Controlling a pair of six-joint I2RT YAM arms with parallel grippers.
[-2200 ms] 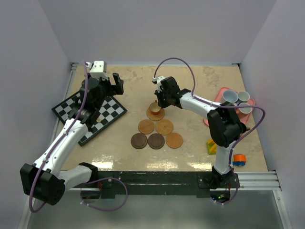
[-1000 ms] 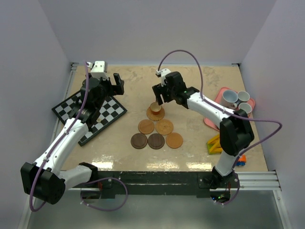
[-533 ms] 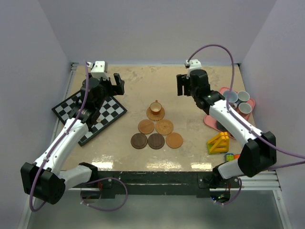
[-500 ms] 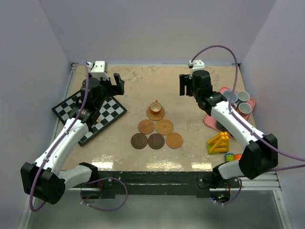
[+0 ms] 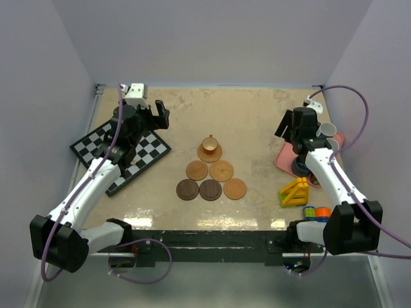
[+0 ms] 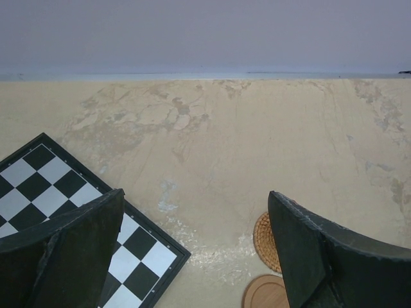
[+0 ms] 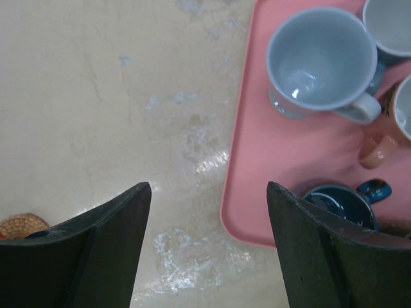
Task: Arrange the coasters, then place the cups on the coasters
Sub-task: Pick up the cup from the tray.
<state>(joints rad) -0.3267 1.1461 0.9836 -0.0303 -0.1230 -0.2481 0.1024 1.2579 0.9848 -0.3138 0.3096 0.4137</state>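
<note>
On the left, the left gripper (image 6: 196, 199) is hanging wide open and empty above the checkerboard's (image 6: 38, 186) edge. In the centre the coasters (image 5: 210, 189) are lying in a triangle, with the orange-tan cup (image 5: 209, 143) sitting on the far one. To the right, the right gripper (image 7: 209, 192) is hovering with jaws apart, holding nothing, over the pink tray's (image 7: 270, 160) edge. The tray is carrying pale cups (image 7: 321, 61) and a dark blue cup (image 7: 340, 204). They are looking rigid, light, glazed, probably slick and chippable, so pinching a rim wall is looking safest.
</note>
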